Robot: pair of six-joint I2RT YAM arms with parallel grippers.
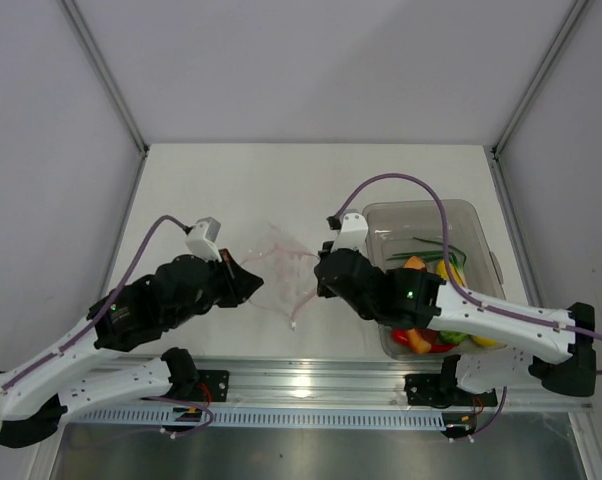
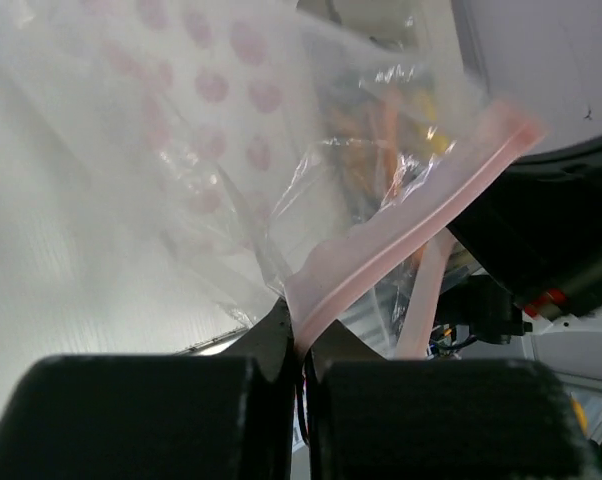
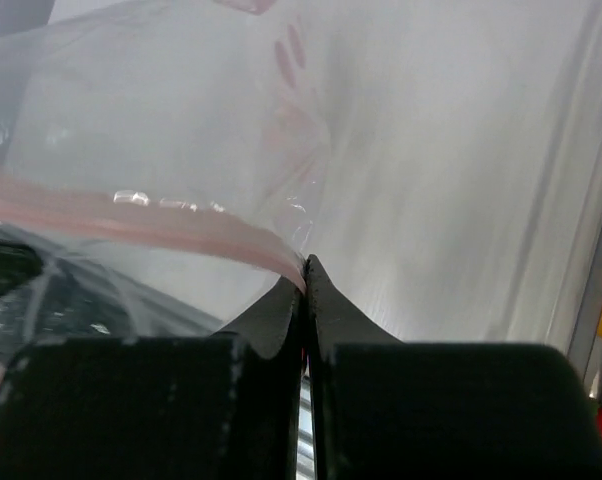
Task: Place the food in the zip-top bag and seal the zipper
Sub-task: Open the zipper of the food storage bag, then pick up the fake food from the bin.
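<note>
Zip-top bag (image 1: pixel 281 262) on worktop (image 1: pixel 231 190) middle, toward near edge | we pinch its zipper (image 2: pixel 401 240) with left hand (image 2: pixel 301 335) and right hand (image 3: pixel 304 272), both clamped | food (image 1: pixel 431 305) seemingly all in bin (image 1: pixel 421 215) by right edge | filling and sealing left

Top camera: high at 6 o'clock, looking down on table (image 1: pixel 281 180). Wrist cameras: close range, left facing 3 o'clock, right 9 o'clock; all share the bag (image 1: pixel 286 262).
</note>
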